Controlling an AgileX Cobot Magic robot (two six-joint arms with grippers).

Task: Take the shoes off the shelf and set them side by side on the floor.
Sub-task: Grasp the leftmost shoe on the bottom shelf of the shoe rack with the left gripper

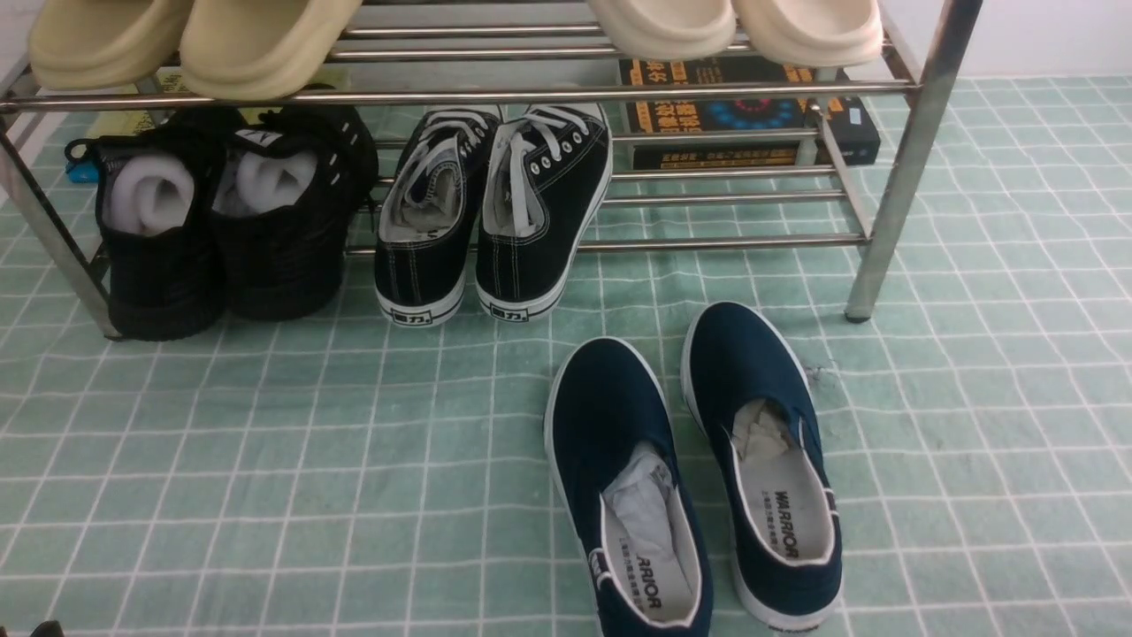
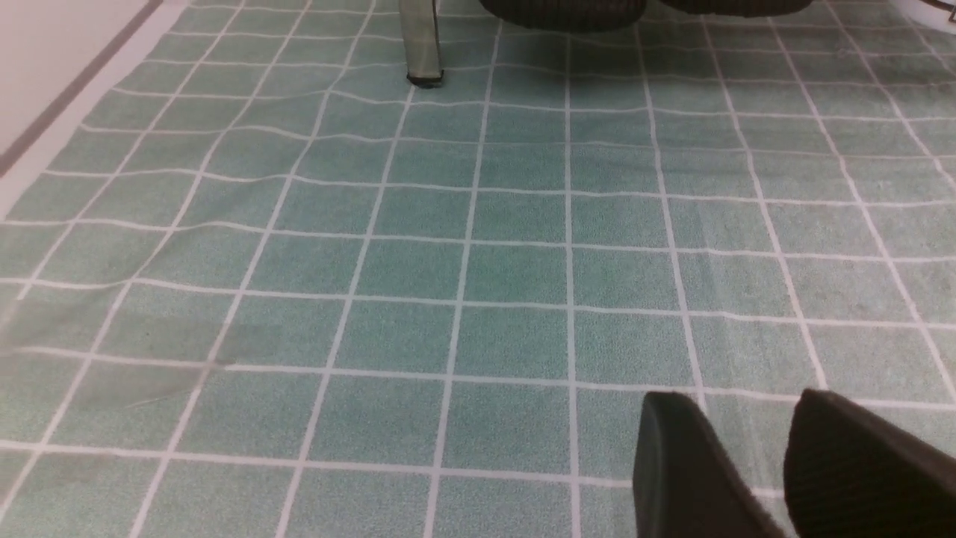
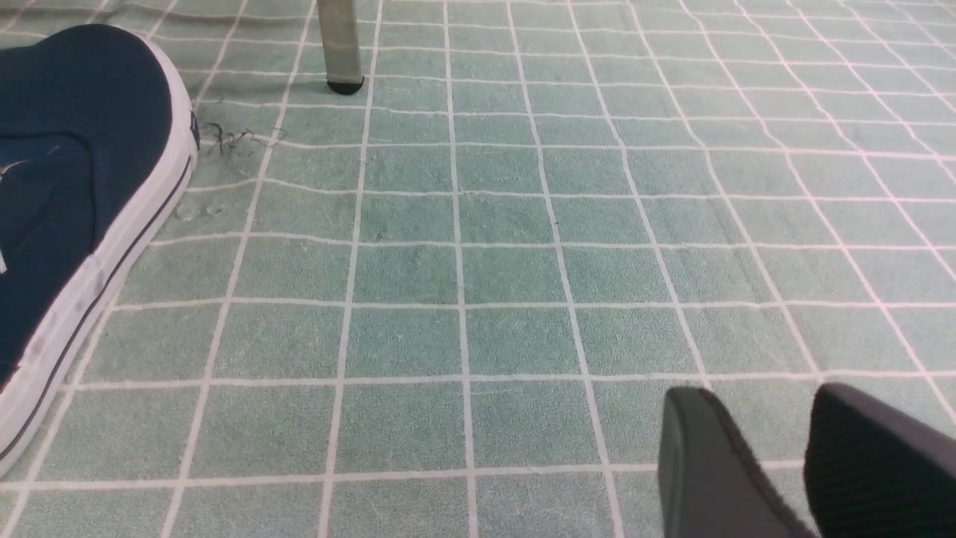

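We see a pair of all-black mesh sneakers (image 1: 225,221) with black laces and soles, small white dash marks, a white tongue label and white stuffing inside. They sit side by side at the left end of the lower tier of a silver steel shelf (image 1: 619,88), heels jutting past its front edge.

Next to them, at the middle of that tier, is a pair of black canvas sneakers (image 1: 495,212) with white laces. A dark book (image 1: 752,115) with orange print lies toward the tier's back right corner. Two pairs of beige slippers (image 1: 195,40) rest on the upper tier, one at each end.

A pair of navy slip-ons (image 1: 699,469) lies on the mint-green gridded floor (image 1: 265,460), in front of the shelf's right half.

The left gripper (image 2: 736,407) hangs just above bare floor, fingers parted, holding nothing. The right gripper (image 3: 754,400) is likewise spread and empty above the floor, well apart from the nearer slip-on.
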